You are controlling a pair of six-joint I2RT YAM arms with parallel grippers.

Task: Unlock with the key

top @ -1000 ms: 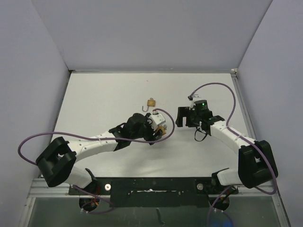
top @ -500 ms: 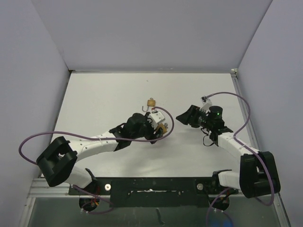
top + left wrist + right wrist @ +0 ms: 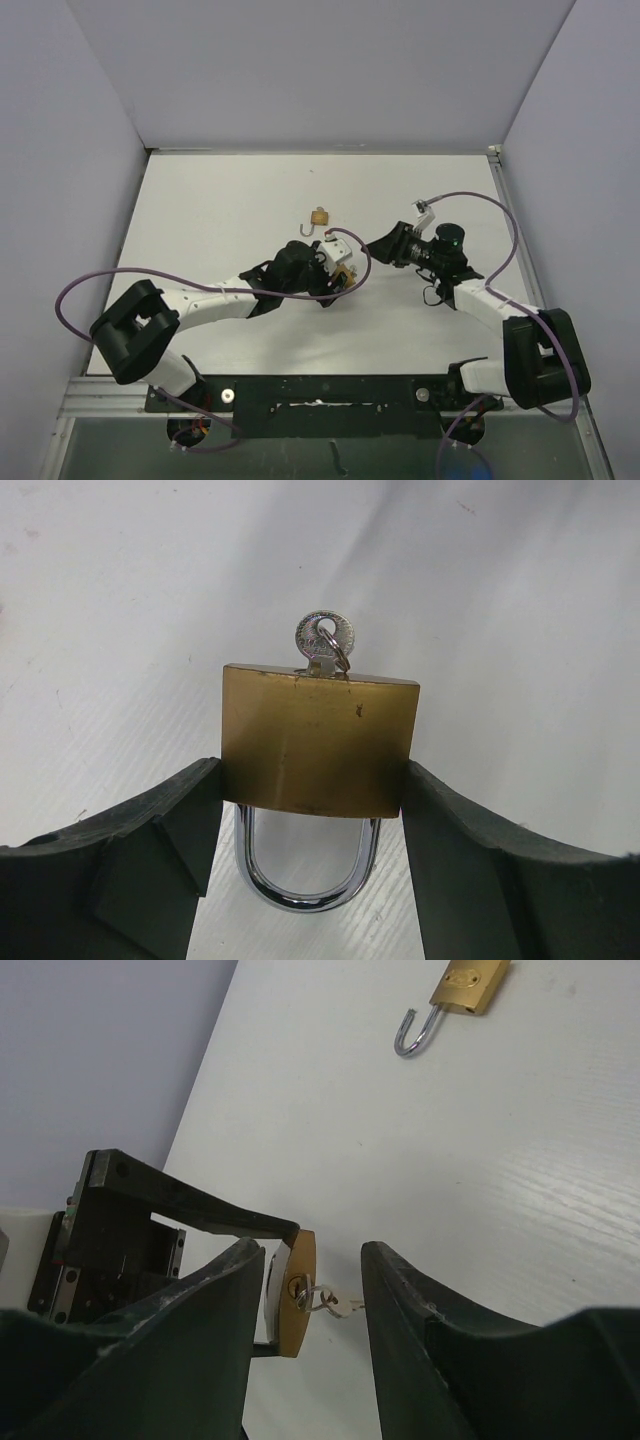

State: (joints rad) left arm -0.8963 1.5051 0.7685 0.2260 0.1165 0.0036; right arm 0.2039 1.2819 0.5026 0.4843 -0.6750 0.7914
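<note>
At bench [image 3: 210, 215] centre, left gripper [image 3: 310, 780] clamps the brass padlock [image 3: 318, 742], key [image 3: 324, 640] seated in it, while right gripper [image 3: 312, 1255], swung closer since a second ago, is still short of that key, jaws narrower but not touching.

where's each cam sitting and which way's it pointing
Top external: above, behind the bases, looking down at the table; left arm and right arm show.
Left wrist: on the left gripper, looking along its fingers at the clamped padlock and key.
Right wrist: on the right gripper, facing that padlock's key end between its open fingers.
Shared: both wrist views show padlock and key; top and right wrist, the spare open padlock.
</note>
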